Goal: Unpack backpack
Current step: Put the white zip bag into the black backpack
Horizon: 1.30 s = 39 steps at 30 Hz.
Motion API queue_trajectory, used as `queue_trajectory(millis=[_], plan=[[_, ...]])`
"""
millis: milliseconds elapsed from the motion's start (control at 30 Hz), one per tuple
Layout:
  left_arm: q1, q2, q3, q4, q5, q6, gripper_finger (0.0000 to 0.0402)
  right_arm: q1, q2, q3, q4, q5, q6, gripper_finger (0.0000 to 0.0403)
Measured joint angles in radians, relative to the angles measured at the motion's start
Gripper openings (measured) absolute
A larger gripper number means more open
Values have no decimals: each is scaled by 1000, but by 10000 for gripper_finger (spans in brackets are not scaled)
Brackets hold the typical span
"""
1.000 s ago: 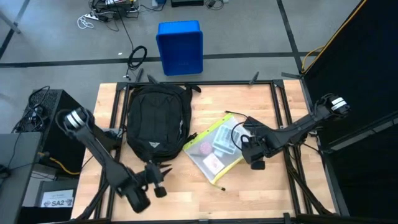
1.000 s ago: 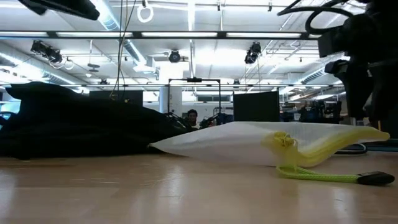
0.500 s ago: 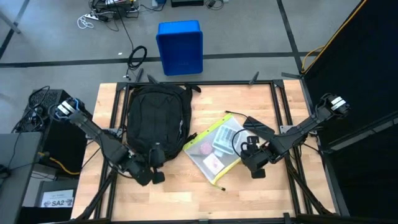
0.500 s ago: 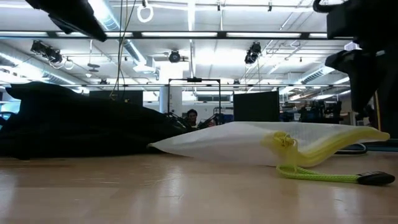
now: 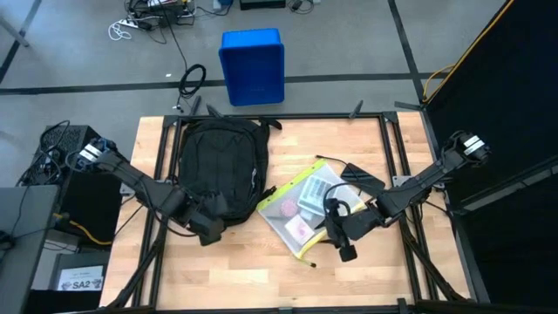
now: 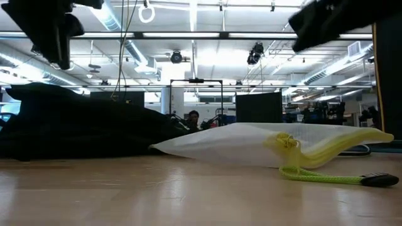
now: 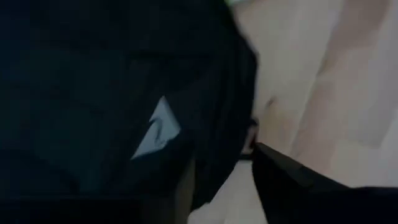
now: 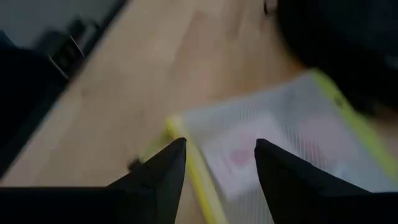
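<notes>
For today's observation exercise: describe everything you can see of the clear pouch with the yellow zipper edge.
The clear plastic pouch with yellow zipper edging lies flat and askew on the wooden table, just beside the black fabric backpack. Cards or packets in pale blue and pink show through it. A yellow pull cord with a dark tip trails from one corner. The right gripper hovers at its edge, fingers apart.

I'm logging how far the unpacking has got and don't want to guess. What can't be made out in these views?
- Inside of the backpack: hidden in every view by its own black fabric.
- Left claw: left wrist view is blurred; the claw is partly open.
- Items inside the clear pouch: too small from above, blurred in the right wrist view.
- Right claw: open above the pouch.
</notes>
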Motion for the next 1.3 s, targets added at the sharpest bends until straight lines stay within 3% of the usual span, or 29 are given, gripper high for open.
queue_trajectory(millis=[167, 300, 533, 900, 1167, 1300], plan=[[1, 13, 0, -32, 30, 21, 197, -11, 0, 0, 76, 0, -37, 164], [16, 13, -41, -56, 41, 66, 215, -30, 0, 0, 106, 0, -25, 160], [79, -3, -128, -45, 85, 150, 210, -53, 0, 0, 129, 0, -2, 162], [282, -161, -271, 44, 70, 281, 209, -65, 0, 0, 140, -1, -1, 153], [367, -156, -371, 272, 84, 407, 206, -76, 0, 0, 140, -1, -8, 150], [383, -145, -396, 356, 72, 454, 164, -78, 0, 0, 140, -1, -10, 146]])
